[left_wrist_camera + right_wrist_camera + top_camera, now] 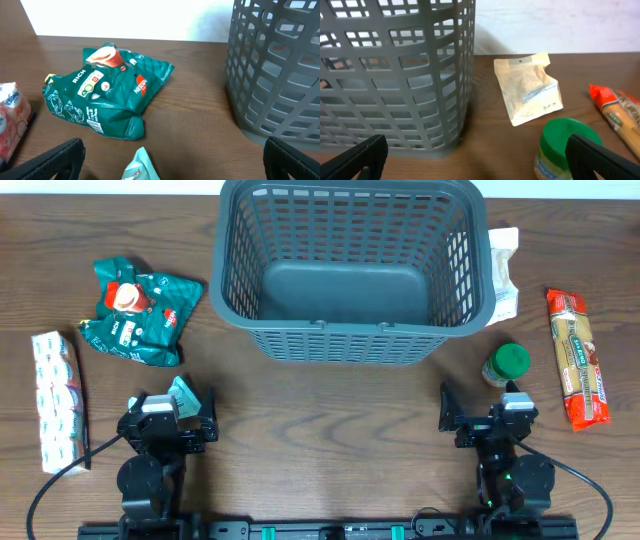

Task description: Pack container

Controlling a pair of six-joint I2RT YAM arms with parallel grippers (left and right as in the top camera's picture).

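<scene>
Grey slotted plastic makes up the container (335, 340), a large basket that sits at 12 o'clock on the table (330, 440) with its solid floor bare and nothing packed in it yet. It looks stiff and light for its bulk. The smooth base would probably slide on the wood if nudged rather than tip over. The thick rim seems the surest place to grip, though a finger could also hook through a lattice slot. It needs no careful handling, as nothing about it appears fragile.

The left gripper (172, 406) hovers at 7 o'clock above the table with its jaws spread wide, and the container stands at roughly 1 o'clock from it, well apart. In the left wrist view the basket wall fills the 2 o'clock corner. A small teal sachet (142, 167) lies between the open fingers but is not pinched. A green Nescafé bag (107, 90) lies at 11 o'clock.

The right gripper (483, 410) hovers at 5 o'clock above the table, also gaping and holding nothing, and the container is at 11 o'clock from it. A green-lidded jar (565, 145) stands just ahead of its right finger. A beige pouch (527, 87) lies beside the basket wall, and an orange pasta packet (578, 360) is at 3 o'clock on the table.
</scene>
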